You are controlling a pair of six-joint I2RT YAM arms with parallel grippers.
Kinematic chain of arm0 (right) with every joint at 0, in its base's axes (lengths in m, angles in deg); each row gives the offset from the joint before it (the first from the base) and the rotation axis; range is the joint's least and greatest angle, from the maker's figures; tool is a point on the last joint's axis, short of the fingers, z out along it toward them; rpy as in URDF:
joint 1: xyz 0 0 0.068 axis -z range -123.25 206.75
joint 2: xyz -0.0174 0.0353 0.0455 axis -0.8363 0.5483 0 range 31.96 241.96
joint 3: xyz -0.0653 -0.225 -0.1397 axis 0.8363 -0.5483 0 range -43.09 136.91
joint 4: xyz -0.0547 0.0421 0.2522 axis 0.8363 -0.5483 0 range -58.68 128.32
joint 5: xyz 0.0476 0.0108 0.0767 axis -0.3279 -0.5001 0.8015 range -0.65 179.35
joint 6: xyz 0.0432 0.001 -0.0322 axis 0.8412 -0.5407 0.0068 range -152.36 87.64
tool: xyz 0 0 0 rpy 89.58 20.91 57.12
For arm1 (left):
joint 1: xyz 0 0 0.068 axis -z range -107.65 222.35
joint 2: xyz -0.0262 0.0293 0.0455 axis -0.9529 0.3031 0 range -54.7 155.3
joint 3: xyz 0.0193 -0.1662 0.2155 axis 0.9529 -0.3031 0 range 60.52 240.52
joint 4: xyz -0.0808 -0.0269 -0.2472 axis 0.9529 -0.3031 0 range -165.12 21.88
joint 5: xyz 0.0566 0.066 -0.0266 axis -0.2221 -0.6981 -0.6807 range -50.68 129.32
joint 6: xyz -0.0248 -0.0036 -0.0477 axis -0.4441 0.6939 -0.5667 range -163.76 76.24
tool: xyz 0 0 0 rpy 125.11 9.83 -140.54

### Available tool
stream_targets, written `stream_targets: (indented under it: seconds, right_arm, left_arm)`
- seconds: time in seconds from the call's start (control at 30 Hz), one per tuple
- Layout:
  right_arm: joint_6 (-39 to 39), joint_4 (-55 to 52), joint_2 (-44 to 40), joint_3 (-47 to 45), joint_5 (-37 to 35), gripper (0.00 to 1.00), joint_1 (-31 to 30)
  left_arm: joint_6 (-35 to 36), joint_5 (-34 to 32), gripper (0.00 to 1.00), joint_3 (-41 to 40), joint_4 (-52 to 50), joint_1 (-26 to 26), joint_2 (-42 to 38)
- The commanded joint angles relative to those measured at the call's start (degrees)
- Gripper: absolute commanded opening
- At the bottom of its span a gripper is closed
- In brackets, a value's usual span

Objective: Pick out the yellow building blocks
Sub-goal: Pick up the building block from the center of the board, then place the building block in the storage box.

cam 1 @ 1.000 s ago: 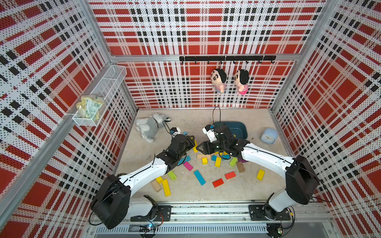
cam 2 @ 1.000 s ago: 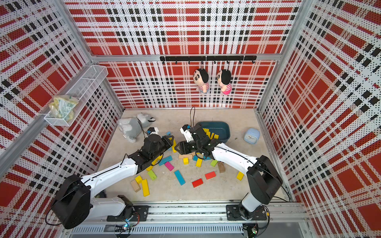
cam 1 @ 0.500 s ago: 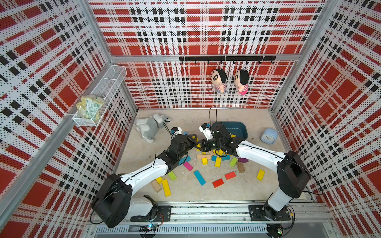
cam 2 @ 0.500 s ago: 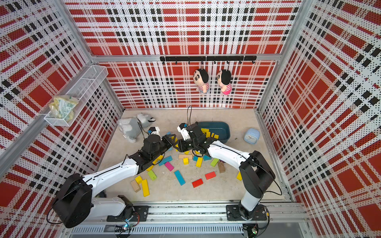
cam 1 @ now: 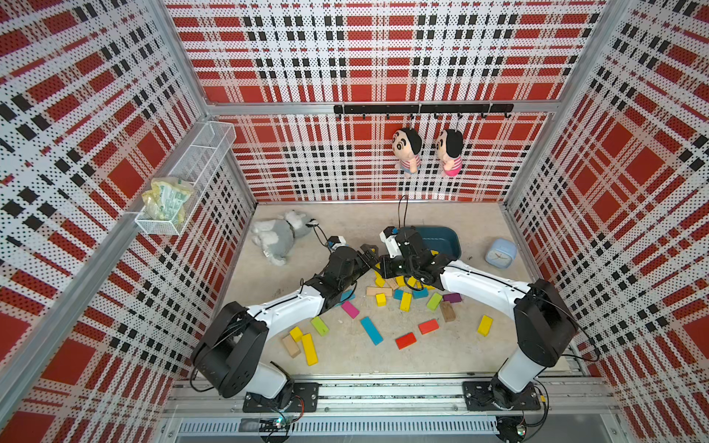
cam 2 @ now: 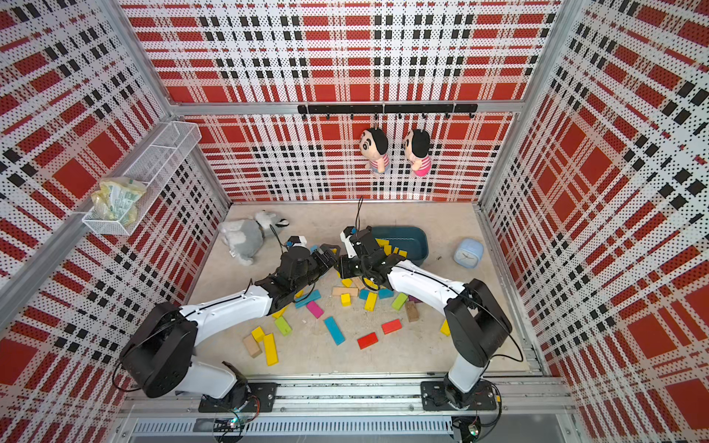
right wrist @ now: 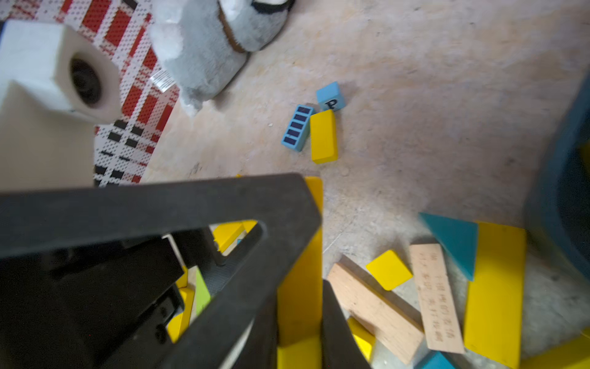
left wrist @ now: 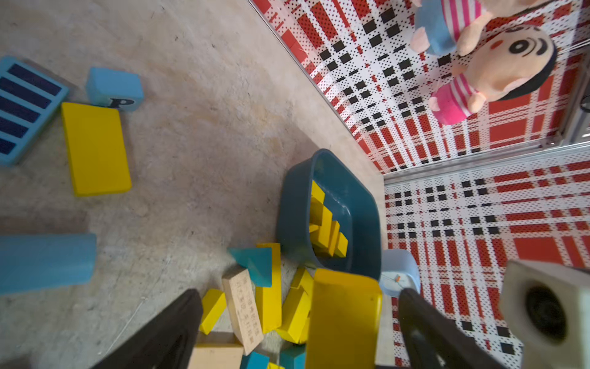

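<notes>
Left fingers (left wrist: 166, 329) spread wide either side of the yellow bar (right wrist: 300, 287). Right fingers (right wrist: 341, 335) clamp it above the bench (cam 1: 345, 230) pile, near the tub (left wrist: 364, 204). Probably light, rigid, slick paint: pinch flat faces mid-length. Other yellow building blocks (cam 1: 309, 349) lie scattered.

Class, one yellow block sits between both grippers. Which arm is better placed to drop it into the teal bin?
Right, probably. The right gripper is shut on the yellow block, the left gripper stands open around it, and the teal bin lies beside the right wrist.
</notes>
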Motion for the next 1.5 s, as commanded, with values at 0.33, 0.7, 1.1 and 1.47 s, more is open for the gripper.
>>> stream_targets:
  seconds: [0.33,0.7,1.1,1.47]
  right_arm:
    - [1.8,-10.4,-11.5,-2.4,-11.2,0.01,11.1]
    - [-5.1,-17.9,-6.7,4.9,-10.4,0.01,19.4]
    - [-9.9,-21.0,2.2,11.6,-9.9,0.02,20.0]
    - [-9.7,-18.9,7.3,11.8,-7.7,0.03,20.6]
  left_arm:
    - [5.1,-17.1,0.99,-1.5,-9.1,-5.3,-3.8]
    - [5.5,-18.7,0.98,-3.7,-4.7,-5.6,-5.7]
    - [6.2,-22.8,0.96,-6.7,-4.6,-3.6,-12.5]
    - [2.2,-22.2,0.95,-8.6,-11.3,-3.4,-16.3]
